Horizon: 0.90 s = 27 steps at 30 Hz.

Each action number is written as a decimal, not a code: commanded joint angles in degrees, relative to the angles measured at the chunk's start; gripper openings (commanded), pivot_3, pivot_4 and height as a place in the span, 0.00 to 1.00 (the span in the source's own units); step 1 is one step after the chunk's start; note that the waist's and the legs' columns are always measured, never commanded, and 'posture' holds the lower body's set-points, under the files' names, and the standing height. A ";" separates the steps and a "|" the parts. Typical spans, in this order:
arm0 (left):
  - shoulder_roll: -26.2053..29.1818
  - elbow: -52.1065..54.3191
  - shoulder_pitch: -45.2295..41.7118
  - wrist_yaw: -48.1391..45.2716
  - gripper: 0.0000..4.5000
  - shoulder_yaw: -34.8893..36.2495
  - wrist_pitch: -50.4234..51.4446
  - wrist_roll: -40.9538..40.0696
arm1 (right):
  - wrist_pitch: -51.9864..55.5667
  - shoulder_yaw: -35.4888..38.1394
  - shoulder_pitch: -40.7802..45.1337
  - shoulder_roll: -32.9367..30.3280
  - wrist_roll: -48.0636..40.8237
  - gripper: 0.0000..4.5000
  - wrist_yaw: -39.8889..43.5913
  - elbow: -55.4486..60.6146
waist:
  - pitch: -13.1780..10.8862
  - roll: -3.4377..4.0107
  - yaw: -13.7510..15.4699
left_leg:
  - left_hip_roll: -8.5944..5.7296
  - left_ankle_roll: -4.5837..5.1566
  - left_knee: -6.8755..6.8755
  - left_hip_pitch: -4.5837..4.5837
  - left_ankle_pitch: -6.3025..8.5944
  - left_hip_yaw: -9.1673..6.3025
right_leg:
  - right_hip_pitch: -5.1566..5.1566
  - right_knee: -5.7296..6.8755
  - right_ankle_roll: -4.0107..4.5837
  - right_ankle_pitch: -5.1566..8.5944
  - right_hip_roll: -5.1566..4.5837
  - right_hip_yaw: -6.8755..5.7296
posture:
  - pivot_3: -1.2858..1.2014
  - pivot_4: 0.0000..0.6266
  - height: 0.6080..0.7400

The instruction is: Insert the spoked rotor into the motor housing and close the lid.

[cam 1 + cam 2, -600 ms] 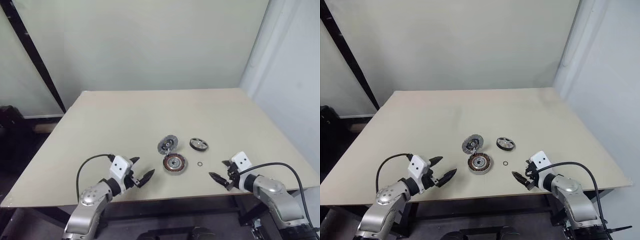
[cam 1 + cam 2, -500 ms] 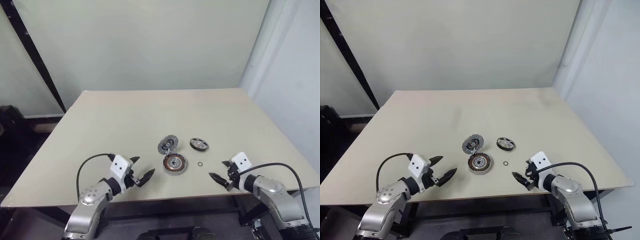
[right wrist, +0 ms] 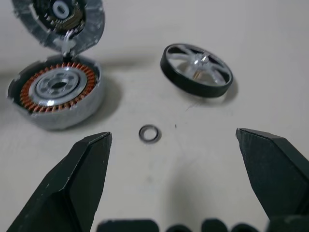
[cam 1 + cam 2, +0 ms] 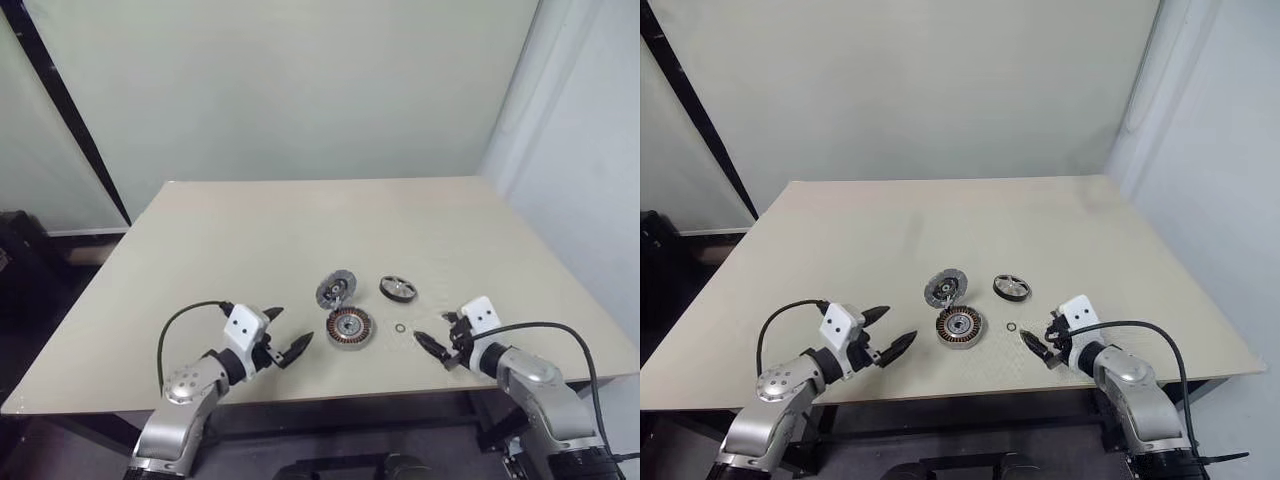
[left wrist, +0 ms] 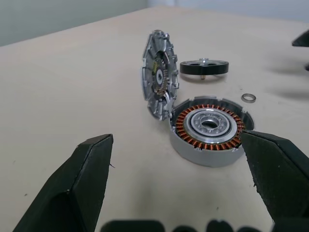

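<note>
The motor housing, a round disc with copper windings around a silvery centre, lies flat near the table's front. The grey ribbed lid stands tilted up against its far edge. To their right lies the spoked rotor, a dark ring with silvery spokes. My left gripper hovers open just left of the housing and holds nothing. My right gripper is open and empty to the right of it, pointing at a tiny washer.
The beige table stretches far back to a pale wall. Its front edge runs just under both grippers. The washer lies to the right of the housing, in front of the rotor.
My right gripper has edged inward toward the washer. The left gripper has crept slightly toward the housing. Both stay open, and the parts have not moved.
</note>
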State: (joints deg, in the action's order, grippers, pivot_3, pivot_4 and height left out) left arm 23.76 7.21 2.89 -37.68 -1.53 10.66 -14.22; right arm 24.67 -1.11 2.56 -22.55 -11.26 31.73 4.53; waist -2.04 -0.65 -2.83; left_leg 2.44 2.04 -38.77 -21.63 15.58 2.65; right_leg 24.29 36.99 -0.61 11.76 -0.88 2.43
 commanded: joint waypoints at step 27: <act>-0.82 0.45 -0.89 -1.06 0.99 -4.04 -0.75 1.80 | -4.15 -6.37 13.87 9.58 7.28 1.00 -7.29 -23.26 | 0.01 0.04 -0.04 | -0.01 0.01 0.02 -0.01 0.00 -0.01 | 0.01 0.01 0.00 0.00 0.02 0.02 | 0.52 0.00 1.00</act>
State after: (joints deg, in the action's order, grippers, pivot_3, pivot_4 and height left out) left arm 22.70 6.27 2.75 -38.50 -5.78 10.66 -12.30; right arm 22.25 -8.00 14.79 -13.22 -4.33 24.83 -19.00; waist -2.03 -0.61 -2.87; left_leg 2.43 2.05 -38.75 -21.64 15.58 2.64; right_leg 24.30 37.00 -0.61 11.75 -0.86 2.44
